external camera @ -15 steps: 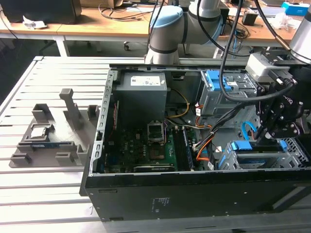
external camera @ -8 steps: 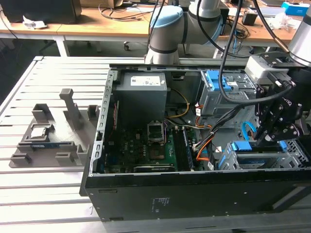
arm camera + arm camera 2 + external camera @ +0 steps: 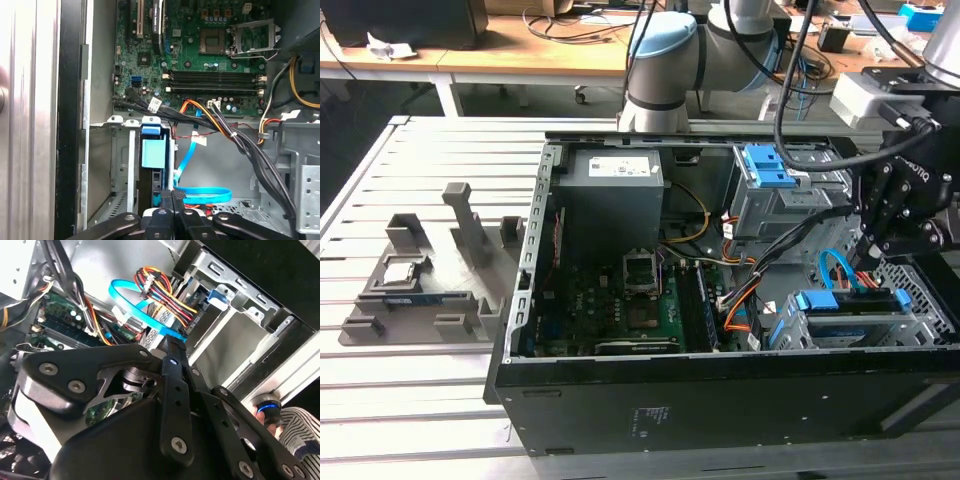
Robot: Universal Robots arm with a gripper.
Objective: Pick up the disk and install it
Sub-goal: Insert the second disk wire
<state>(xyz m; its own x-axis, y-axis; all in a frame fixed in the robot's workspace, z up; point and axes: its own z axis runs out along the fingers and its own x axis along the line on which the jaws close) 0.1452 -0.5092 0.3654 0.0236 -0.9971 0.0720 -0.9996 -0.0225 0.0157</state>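
Inside the open computer case (image 3: 720, 400), at the exterior view's right end, a grey metal drive cage (image 3: 925, 325) stands against the case's front wall. The disk (image 3: 850, 303) sits in this cage, held between its blue plastic side rails. In the first wrist view it shows edge-on (image 3: 152, 152), slotted between the cage's walls just below the green motherboard (image 3: 200, 65). A loose blue data cable (image 3: 200, 192) curls just outside the cage, beside it.

The gripper (image 3: 868, 262) hangs right above the cage. In both wrist views its black fingers (image 3: 172, 390) are brought tightly together with nothing visible between them, their tips (image 3: 173, 194) right beside the disk's near end. Whether they touch it I cannot tell.

As for handling, the disk is probably a stiff, dense block, fairly heavy for its size and sensitive to knocks. Its bare metal faces look smooth and likely slippery. The plastic rails along its long sides seem the best place to grip or press. They offer more friction and keep force off the label and the circuit side. Any push should go squarely along the slot so the disk does not jam.
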